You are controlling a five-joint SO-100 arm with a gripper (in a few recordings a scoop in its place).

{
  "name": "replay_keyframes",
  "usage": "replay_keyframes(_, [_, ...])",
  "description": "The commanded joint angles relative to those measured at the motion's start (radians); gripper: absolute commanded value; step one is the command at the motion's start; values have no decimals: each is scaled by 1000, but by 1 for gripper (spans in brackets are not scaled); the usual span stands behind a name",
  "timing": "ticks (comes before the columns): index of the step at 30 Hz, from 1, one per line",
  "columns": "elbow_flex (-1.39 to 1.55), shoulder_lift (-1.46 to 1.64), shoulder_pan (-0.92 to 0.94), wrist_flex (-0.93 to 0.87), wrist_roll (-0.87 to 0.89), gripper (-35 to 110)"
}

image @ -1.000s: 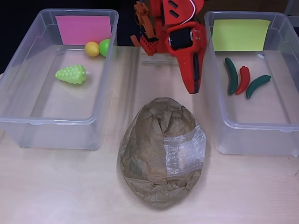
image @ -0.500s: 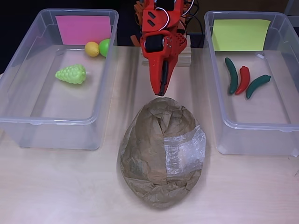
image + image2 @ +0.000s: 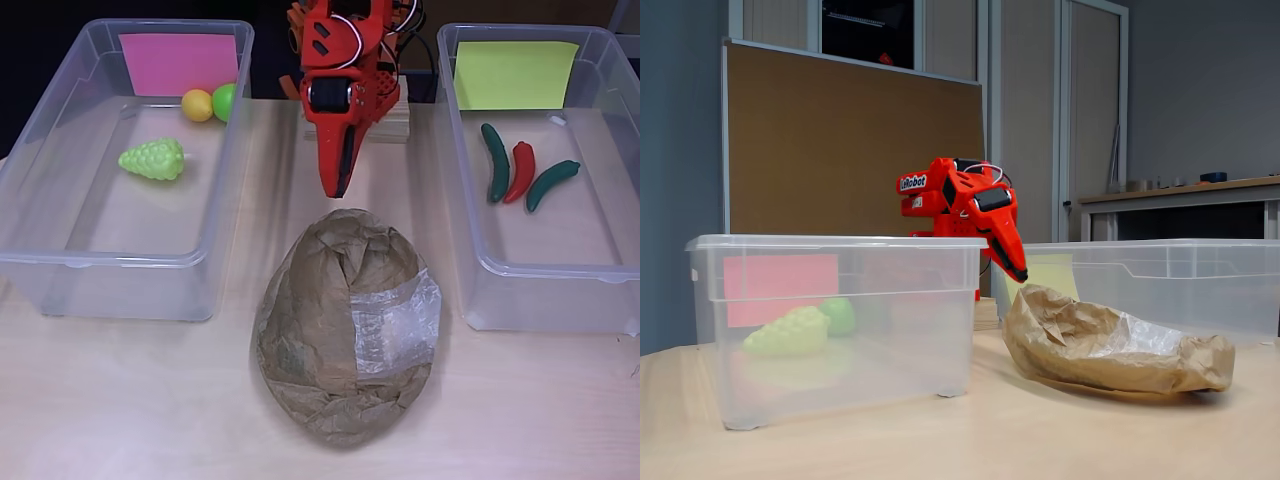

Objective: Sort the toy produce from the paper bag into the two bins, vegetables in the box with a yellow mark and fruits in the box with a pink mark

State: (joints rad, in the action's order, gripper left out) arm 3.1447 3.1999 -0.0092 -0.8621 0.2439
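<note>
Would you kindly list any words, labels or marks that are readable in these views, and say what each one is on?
"LeRobot", roughly: white lettering on the red arm's side in the fixed view, small and hard to make out.
Pink mark on the left bin in the overhead view: blank.
Yellow mark on the right bin: blank.
Paper bag: no print seen.

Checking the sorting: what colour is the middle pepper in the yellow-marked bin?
Red; the middle pepper lies between two green ones, clearest in the overhead view.

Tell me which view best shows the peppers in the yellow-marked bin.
The overhead view: the three peppers, two green and one red, lie in plain sight in the bin. In the fixed view, the bin's cloudy wall hides them.
</note>
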Motion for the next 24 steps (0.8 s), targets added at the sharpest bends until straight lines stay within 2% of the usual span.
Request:
replay_keyframes(1, [-3, 97, -44, -144, -67, 0])
replay_keyframes(9, [-3, 127, -78, -350, -137, 0])
replay_keyframes(11, [-3, 124, -97, -350, -178, 0])
replay_keyframes(24, [-3, 124, -129, -350, -179, 0])
